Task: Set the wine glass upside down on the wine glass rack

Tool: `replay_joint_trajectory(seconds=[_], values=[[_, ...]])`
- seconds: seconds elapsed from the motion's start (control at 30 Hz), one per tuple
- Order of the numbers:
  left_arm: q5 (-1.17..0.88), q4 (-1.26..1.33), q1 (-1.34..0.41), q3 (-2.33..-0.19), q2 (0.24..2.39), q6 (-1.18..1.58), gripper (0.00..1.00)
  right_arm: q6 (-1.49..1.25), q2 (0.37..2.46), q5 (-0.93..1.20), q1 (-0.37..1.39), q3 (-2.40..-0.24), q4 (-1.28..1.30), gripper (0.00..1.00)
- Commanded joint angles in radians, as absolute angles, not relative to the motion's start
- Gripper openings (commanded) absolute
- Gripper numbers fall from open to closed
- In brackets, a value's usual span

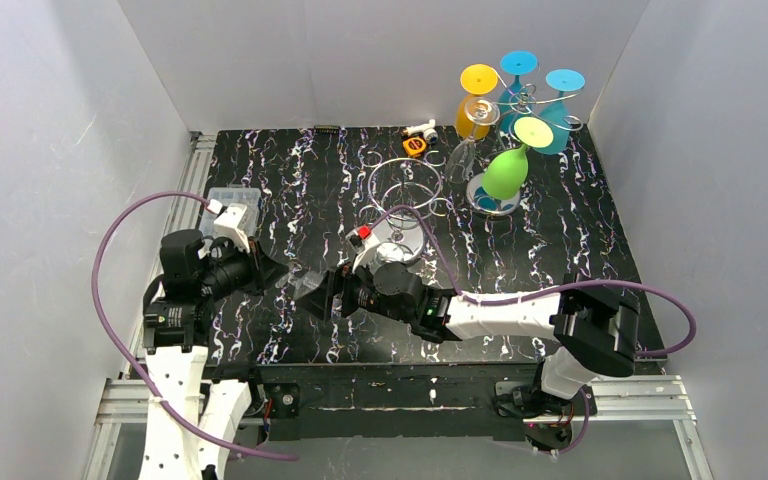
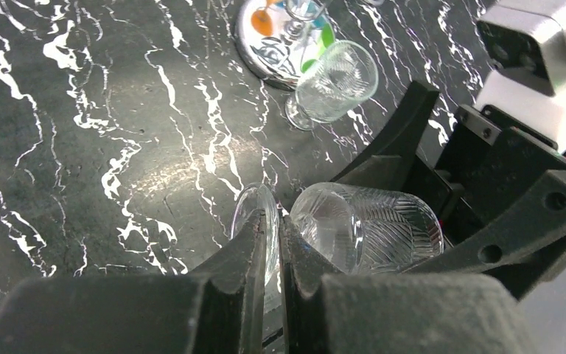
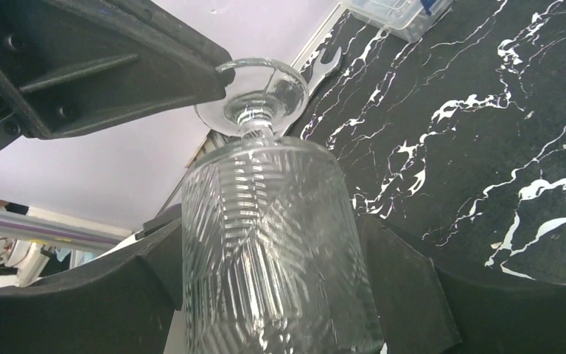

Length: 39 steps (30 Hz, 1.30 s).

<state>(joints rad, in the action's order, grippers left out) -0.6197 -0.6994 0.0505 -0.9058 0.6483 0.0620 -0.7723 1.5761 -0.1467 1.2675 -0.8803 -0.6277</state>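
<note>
Clear ribbed wine glass [image 1: 294, 283]: in the top view it sits left of centre, on its side, between the left gripper [image 1: 272, 270] and the right gripper [image 1: 312, 296]. The silver wire rack [image 1: 405, 186] stands well apart, at upper centre.

Left wrist view: the left fingers are pinched closed on the glass's foot disc, at lower centre.

Right wrist view: the right fingers flank the bowl. Whether they clamp it cannot be told.

Judged progress: pick-up is done. Inversion, transfer and hanging remain.
</note>
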Motion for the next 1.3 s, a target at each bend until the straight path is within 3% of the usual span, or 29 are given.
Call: replay_joint_trajectory(seconds=[0.0, 0.23, 0.5, 0.83, 1.07, 1.1, 1.27], values=[[-0.770, -0.746, 0.054, -0.913, 0.621, -0.031, 0.00, -0.730, 1.587, -0.125, 1.269, -0.901, -0.687, 0.89], [-0.799, -0.708, 0.054, -0.924, 0.621, -0.047, 0.00, -0.742, 1.615, -0.036, 1.268, -0.910, -0.713, 0.71], [-0.868, -0.636, 0.054, -0.988, 0.658, -0.092, 0.00, -0.692, 1.692, 0.212, 1.251, -1.049, -0.560, 0.75], [-0.887, -0.609, 0.054, -1.004, 0.635, -0.097, 0.00, -0.697, 1.754, 0.348, 1.231, -1.143, -0.497, 0.69], [-0.880, -0.606, 0.054, -1.031, 0.617, -0.074, 0.00, -0.662, 1.654, 0.256, 1.229, -1.053, -0.522, 0.47], [-0.883, -0.607, 0.054, -1.036, 0.615, -0.069, 0.01, -0.643, 1.612, 0.230, 1.229, -1.031, -0.527, 0.44], [-0.872, -0.631, 0.054, -1.070, 0.619, -0.036, 0.40, -0.520, 1.396, 0.106, 1.229, -0.937, -0.421, 0.37]])
